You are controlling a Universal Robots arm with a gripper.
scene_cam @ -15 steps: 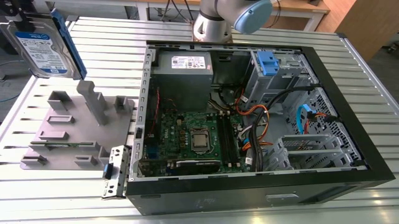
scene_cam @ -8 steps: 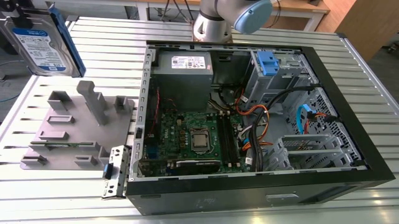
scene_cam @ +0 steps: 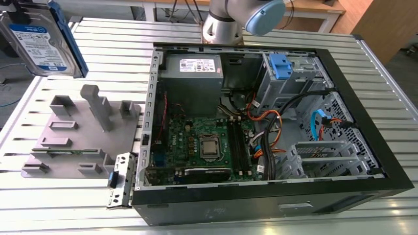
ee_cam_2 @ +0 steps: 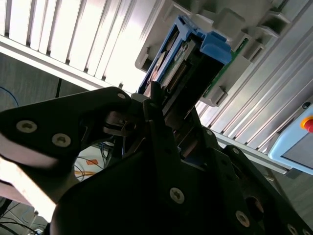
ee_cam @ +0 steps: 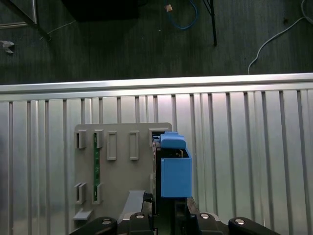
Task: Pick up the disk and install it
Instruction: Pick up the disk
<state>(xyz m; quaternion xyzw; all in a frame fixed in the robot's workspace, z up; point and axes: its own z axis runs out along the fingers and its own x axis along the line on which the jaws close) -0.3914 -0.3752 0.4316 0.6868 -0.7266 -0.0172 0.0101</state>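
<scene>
The disk (scene_cam: pixel 40 41) hangs in the air at the exterior view's upper left, above the slatted table, its white-and-blue label facing the camera and its blue frame along one edge. In both wrist views my gripper (ee_cam_2: pixel 166 100) is shut on the disk (ee_cam_2: pixel 182 58), the black fingers (ee_cam_2: pixel 161 122) clamping its sides. Seen end-on, the blue carrier (ee_cam: pixel 173 169) sticks out past the gripper (ee_cam: pixel 168 218), over the grey fixture plate (ee_cam: pixel 122 161).
An open computer case (scene_cam: pixel 365 122) lies on the exterior view's right with motherboard, cables and a drive cage carrying a blue latch (scene_cam: pixel 279 66). The grey fixture plate (scene_cam: pixel 78 142) has upright posts. The arm's base (scene_cam: pixel 225 24) stands behind the case. A pendant (ee_cam_2: pixel 296 144) rests on the table.
</scene>
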